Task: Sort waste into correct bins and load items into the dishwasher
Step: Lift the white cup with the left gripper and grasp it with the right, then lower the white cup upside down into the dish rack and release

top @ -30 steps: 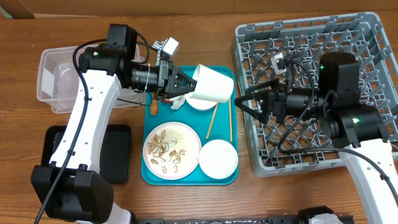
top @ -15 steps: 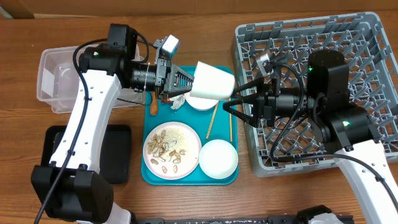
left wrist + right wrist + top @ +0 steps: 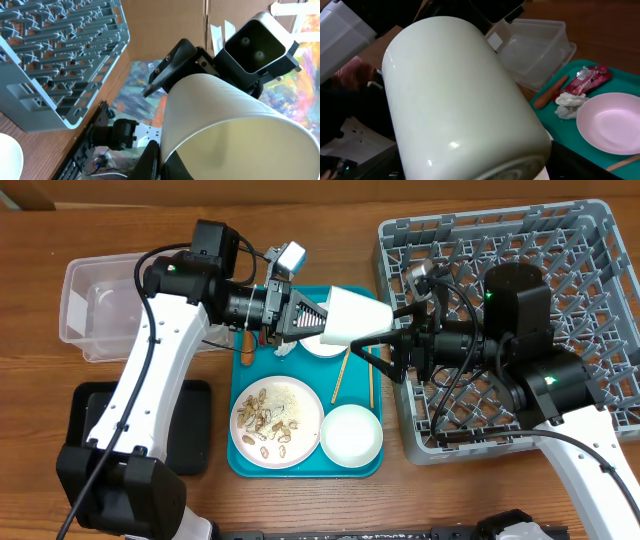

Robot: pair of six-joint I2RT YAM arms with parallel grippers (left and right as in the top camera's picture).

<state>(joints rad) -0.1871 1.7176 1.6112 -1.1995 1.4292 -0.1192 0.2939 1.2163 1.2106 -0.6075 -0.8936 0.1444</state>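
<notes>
- Holding the cream cup [image 3: 355, 315] on its side, your left gripper [image 3: 312, 320] has its jaws clamped on the rim end, above the teal tray [image 3: 372, 405] at frame centre.
- Your right gripper [image 3: 388, 332] extends from over the grey dish rack [image 3: 570, 250], jaws apart, bracketing the cup's base.
- Shell scraps [image 3: 270, 425] lie on the white plate [image 3: 300, 395] beside the chopsticks [image 3: 341, 375].
- On the tabletop [image 3: 330, 500], the clear tub [image 3: 95, 305] sits upper left and the black tray [image 3: 190, 425] lower left.

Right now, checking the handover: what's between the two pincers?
The cream cup, held by the left pincer, right pincer open at its base; overhead view.
</notes>
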